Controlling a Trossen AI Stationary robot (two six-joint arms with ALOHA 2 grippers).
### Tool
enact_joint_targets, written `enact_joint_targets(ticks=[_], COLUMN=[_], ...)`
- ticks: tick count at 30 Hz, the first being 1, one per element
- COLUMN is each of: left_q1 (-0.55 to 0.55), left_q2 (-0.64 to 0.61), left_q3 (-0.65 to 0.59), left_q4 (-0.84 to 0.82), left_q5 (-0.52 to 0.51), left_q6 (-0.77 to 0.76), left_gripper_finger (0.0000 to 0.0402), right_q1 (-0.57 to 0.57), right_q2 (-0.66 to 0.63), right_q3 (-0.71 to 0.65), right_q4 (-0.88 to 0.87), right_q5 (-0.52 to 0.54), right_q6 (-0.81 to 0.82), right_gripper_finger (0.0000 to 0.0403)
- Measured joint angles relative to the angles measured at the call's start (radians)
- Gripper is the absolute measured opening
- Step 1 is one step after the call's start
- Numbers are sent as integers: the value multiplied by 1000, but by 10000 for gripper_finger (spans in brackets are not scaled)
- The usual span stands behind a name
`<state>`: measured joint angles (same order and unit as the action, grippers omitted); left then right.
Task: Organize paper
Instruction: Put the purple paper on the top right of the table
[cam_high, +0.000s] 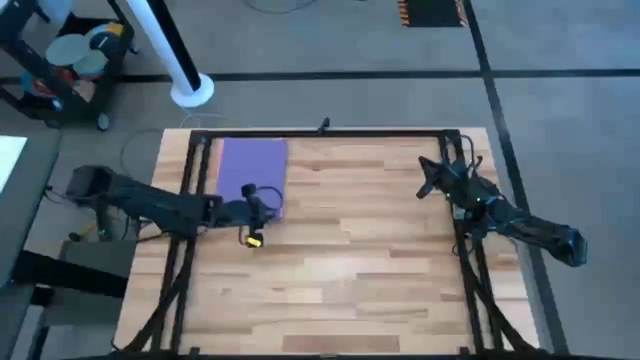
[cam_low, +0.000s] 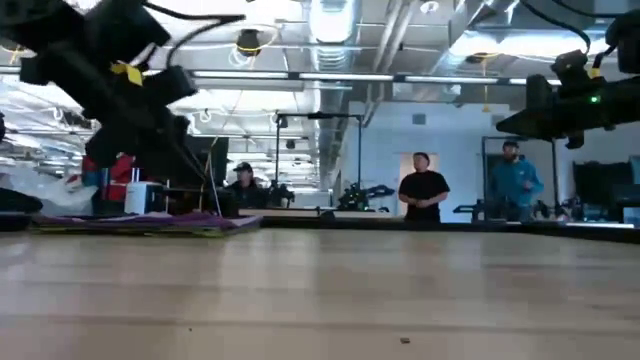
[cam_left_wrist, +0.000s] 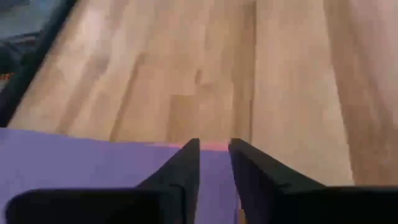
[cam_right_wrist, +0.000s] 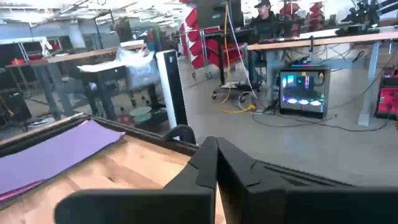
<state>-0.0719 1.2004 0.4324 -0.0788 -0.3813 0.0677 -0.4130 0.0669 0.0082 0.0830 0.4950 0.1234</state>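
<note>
Hovering left pincer (cam_high: 262, 215), slightly parted, over purple paper (cam_high: 251, 165) edge

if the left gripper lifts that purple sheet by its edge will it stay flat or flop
Likely flop: the purple sheet looks thin and lies flat on the table. Probably light. It may slide on the sheets beneath, a pink edge peeking out by the left gripper.

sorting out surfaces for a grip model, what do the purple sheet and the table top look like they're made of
Purple sheet: looks like matte paper, thin and flat, even colour without glare, a pink edge peeking from under it in the left wrist view.
Table top: seems to be wood, butcher-block style, with pale and tan planks, visible grain and a light sheen.
</note>
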Motion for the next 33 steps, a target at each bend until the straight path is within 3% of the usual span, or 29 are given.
enact_joint_targets(ticks=[12,22,33], left_q1=[0,0,-2], left_q2=[209,192,107], left_q3=[121,122,122], left_q4=[-190,-199,-198], left_q5=[-85,-94,-60], left_q6=[5,-29,-28], left_gripper_finger=[134,133,57], right_q1=[0,0,0], right_q2=[0,0,0], right_q3=[0,0,0], right_q4=[0,0,0], right_q5=[0,0,0], right_q6=[0,0,0], right_gripper_finger=[0,0,0])
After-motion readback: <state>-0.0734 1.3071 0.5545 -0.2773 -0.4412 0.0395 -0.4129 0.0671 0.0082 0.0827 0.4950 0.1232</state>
